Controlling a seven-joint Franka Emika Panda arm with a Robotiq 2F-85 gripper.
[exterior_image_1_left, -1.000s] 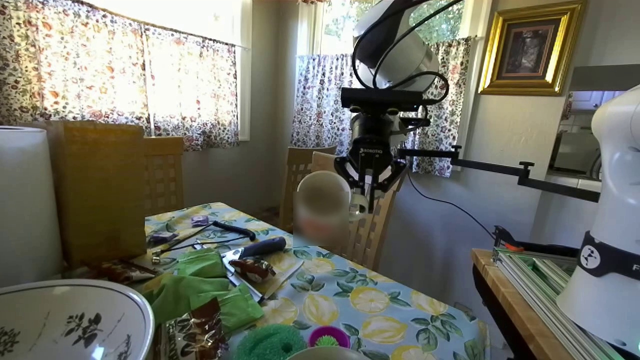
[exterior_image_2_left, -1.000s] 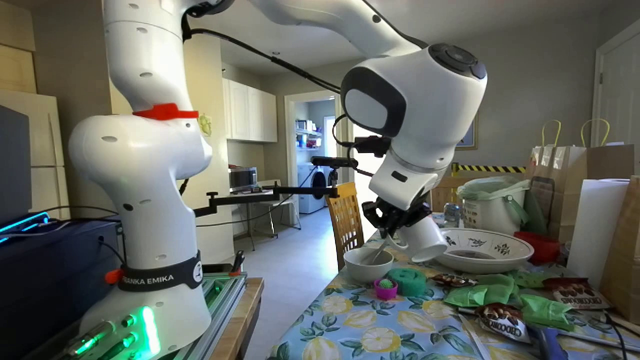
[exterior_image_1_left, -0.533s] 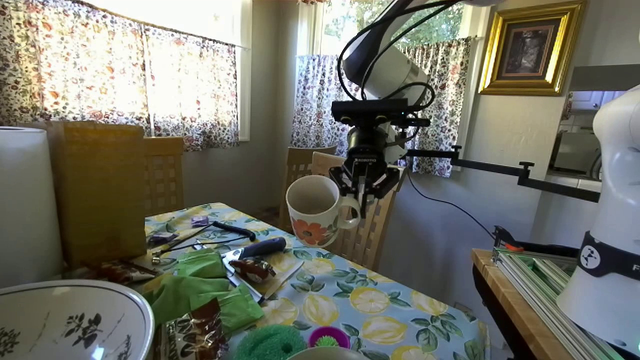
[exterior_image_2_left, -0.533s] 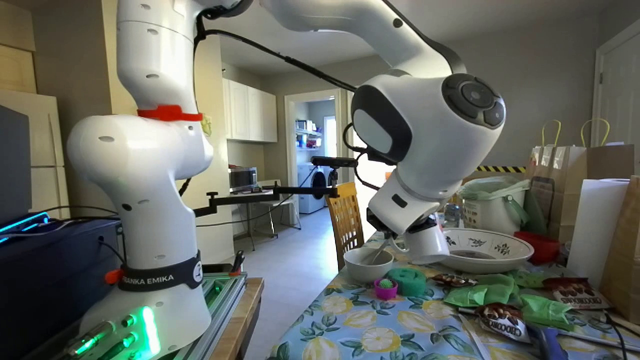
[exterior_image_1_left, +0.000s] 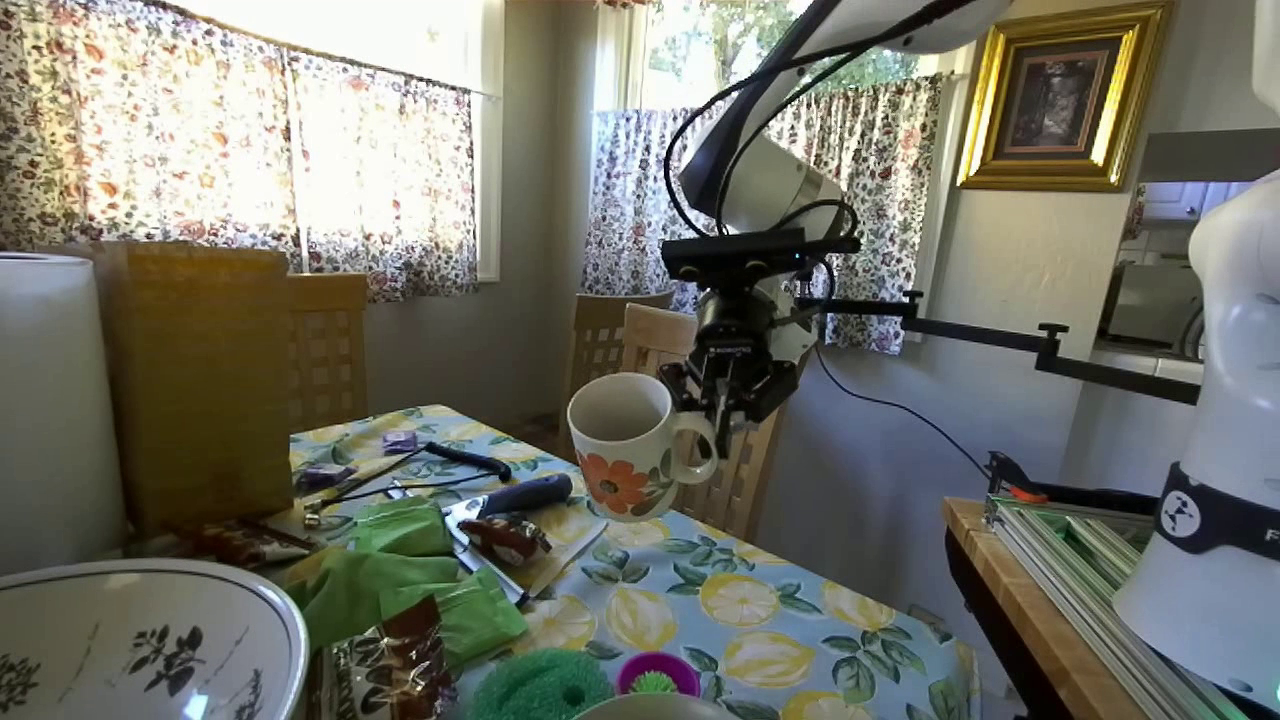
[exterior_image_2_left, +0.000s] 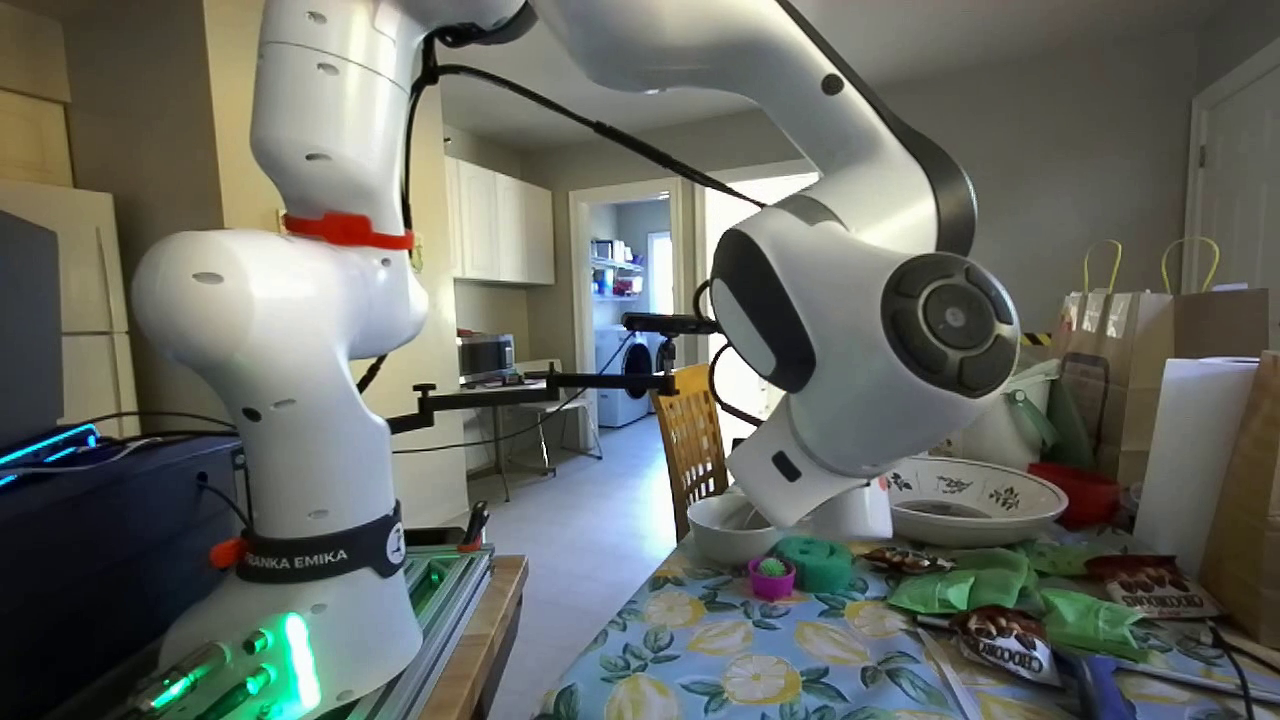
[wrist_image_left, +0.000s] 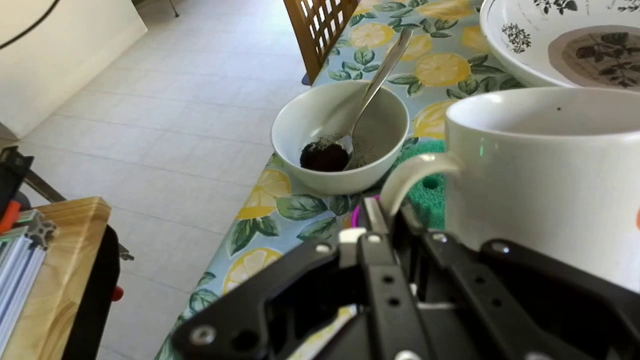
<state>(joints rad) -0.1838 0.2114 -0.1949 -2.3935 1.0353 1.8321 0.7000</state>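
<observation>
End effector (wrist_image_left: 391, 214) clamped on the handle (wrist_image_left: 427, 162) of a flower-printed mug (exterior_image_1_left: 625, 460) | probably ceramic: stiff, slippery, fragile | handle offers safest hold

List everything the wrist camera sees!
Smooth handled mug: 1, white, right
Small round bowl: 1, white, centre
Long metal spoon: 1, silver, in bowl
Powder heap: 1, dark, in bowl
Wide leaf-print dish: 1, white, top right
Round spongy pad: 1, green, beyond mug
Small cup: 1, magenta, beside pad
Lemon-print tablecloth: 1, blue, under bowl
Latticed wooden chair: 1, brown, top
Tiled floor: 1, grey, left
Railed wooden bench: 1, tan, left
Robot claw: 1, black, gripping mug handle
</observation>
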